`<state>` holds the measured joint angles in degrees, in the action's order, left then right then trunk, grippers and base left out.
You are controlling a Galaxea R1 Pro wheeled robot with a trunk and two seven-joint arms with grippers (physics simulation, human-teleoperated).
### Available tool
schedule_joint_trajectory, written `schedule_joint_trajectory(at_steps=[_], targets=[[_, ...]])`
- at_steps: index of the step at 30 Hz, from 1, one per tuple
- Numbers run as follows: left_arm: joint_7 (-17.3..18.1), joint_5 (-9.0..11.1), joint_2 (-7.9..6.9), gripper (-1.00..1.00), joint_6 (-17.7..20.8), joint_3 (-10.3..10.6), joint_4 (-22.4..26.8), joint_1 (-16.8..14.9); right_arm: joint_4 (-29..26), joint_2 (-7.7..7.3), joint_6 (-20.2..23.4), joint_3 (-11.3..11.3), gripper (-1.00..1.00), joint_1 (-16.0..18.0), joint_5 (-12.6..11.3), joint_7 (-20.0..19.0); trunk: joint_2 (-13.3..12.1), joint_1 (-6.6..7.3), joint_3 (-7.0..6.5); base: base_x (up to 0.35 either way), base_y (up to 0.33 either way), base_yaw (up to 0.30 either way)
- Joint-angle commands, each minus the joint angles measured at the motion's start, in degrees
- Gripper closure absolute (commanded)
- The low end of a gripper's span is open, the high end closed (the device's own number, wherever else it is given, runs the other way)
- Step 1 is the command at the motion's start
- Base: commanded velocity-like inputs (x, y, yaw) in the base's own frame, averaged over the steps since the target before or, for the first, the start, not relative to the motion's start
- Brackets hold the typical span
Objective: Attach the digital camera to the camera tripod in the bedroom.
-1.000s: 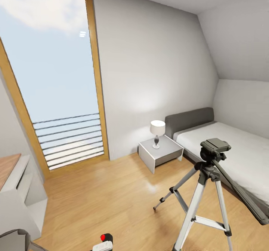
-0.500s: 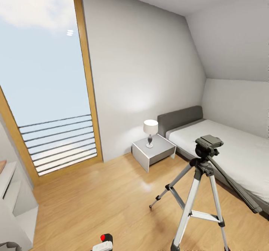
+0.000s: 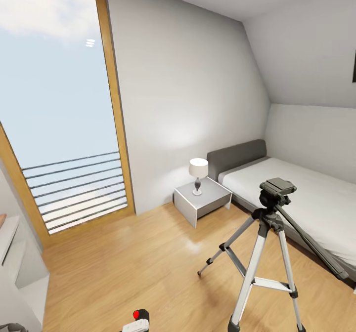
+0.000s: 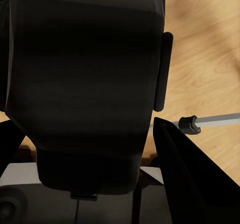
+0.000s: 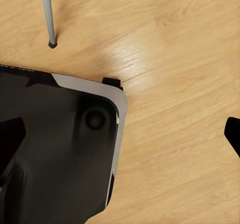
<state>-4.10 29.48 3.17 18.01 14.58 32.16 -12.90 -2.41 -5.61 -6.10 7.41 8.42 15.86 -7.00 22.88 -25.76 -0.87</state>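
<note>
Over the last second my head view has swung to the right: the tall wood-framed window (image 3: 64, 109) and the desk at the left edge have slid away, and the camera tripod (image 3: 269, 253) with its black pan head (image 3: 277, 189) now sits a little more toward the middle of the lower right, so it is the camera and base that turned, not the furniture. In the last half second the shift is slight, which I read as the turn settling. The tripod stands on the light wood floor (image 3: 138, 263) between me and the low bed (image 3: 301, 193), with the nightstand (image 3: 202, 201) and small lamp (image 3: 198, 174) beyond it. The digital camera (image 3: 140, 316) shows at the bottom edge of the head view as a black top with its red dot, and in the left wrist view a large black body (image 4: 85, 89) sits right in front of the lens with a tripod foot (image 4: 189, 124) on the floor past it. I take it the left gripper is carrying the camera, though I cannot tell how its jaws stand. In the right wrist view I see the robot's dark base (image 5: 55, 149) and another tripod leg (image 5: 48, 14), with a dark fingertip at each edge, so the right gripper is spread wide with nothing in it. Next I judge I must close in and lift the camera to the pan head.
</note>
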Motion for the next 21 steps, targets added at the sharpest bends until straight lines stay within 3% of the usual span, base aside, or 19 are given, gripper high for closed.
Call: schedule_joint_trajectory(at_steps=[1,13,21], targets=[[-0.38,0.49,-0.05,1.0,0.18,0.28,0.1,-0.01,0.04,-0.01,-0.17,0.5,-1.0,0.01,0.48,-0.21,0.04,-0.02,0.02,0.0,0.004,-0.003],[-0.38,0.61,-0.01,1.0,0.18,0.28,0.08,-0.02,0.04,-0.01,-0.2,0.5,-1.0,0.01,0.48,-0.21,0.04,-0.02,0.02,0.0,0.001,-0.007],[-0.38,0.75,-0.01,1.0,0.18,0.28,0.09,0.0,0.04,0.06,-0.15,0.5,-1.0,0.01,0.48,-0.21,0.04,-0.02,0.02,0.0,0.0,-0.171]])
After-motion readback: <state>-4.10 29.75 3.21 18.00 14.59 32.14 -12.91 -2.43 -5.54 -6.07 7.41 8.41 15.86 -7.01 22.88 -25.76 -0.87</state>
